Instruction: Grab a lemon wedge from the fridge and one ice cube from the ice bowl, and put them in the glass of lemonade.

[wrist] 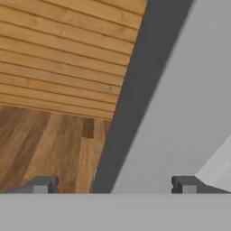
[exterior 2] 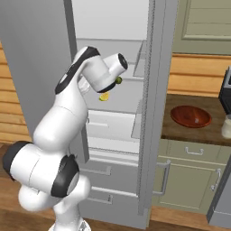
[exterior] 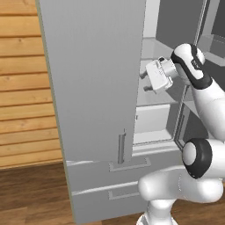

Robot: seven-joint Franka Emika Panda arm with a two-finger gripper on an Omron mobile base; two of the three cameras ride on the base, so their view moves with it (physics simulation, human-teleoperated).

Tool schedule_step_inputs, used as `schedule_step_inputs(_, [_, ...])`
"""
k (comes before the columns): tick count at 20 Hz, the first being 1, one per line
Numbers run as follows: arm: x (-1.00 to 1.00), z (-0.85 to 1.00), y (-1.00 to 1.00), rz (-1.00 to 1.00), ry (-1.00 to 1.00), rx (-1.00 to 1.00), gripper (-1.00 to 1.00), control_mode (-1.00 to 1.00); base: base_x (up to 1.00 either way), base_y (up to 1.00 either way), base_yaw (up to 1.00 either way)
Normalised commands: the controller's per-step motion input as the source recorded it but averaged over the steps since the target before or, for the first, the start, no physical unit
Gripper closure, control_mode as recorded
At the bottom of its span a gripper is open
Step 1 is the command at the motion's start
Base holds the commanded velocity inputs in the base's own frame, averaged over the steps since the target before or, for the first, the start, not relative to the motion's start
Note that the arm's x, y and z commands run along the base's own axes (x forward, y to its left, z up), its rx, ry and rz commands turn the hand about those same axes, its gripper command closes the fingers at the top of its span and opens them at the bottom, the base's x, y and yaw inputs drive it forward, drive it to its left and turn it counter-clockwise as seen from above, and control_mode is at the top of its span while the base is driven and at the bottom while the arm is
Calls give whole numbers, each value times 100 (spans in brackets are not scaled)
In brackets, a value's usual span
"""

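The fridge (exterior: 94,83) is seen with its left door swung wide, a position that leaves the shelves exposed for the first part of the task, the fetching of a lemon wedge. The gripper (exterior: 148,81) is held at the mouth of the open compartment, level with a middle shelf, and its fingers (wrist: 43,185) are spread wide apart with nothing between them, which is judged to be readiness for a grasp not yet made. From the right base view, what the left one hides behind the arm is supplied: the lemon wedge (exterior 2: 104,96) is shown lying on a fridge shelf near its front edge, just below the wrist, with a small dark green round item (exterior 2: 118,80) just beside and above it. The same view takes in the ice bowl (exterior 2: 191,116), set on the counter to the right of the fridge near its front edge; whether an ice cube lies in it cannot be told. A pale vessel at that view's right edge is cut off. In the hand view, the door's dark edge, the wood floor (wrist: 45,144) and the plank wall are seen, not the wedge.
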Motion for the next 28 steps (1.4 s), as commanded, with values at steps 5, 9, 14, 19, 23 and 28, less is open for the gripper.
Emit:
schedule_step_inputs(5, [67,-7,-19,0,0,0,-100,-100,0,0,0])
schedule_step_inputs(9, [34,-5,-13,0,2,0,-100,-100,0,0,0])
schedule_step_inputs(14, [1,0,18,7,4,0,-100,-100,0,0,0])
schedule_step_inputs(19, [12,0,30,14,2,0,-100,-100,0,0,0])
schedule_step_inputs(23, [-6,0,32,17,0,0,-100,-100,0,0,0])
schedule_step_inputs(28, [-24,0,35,17,0,2,-100,-100,0,0,0])
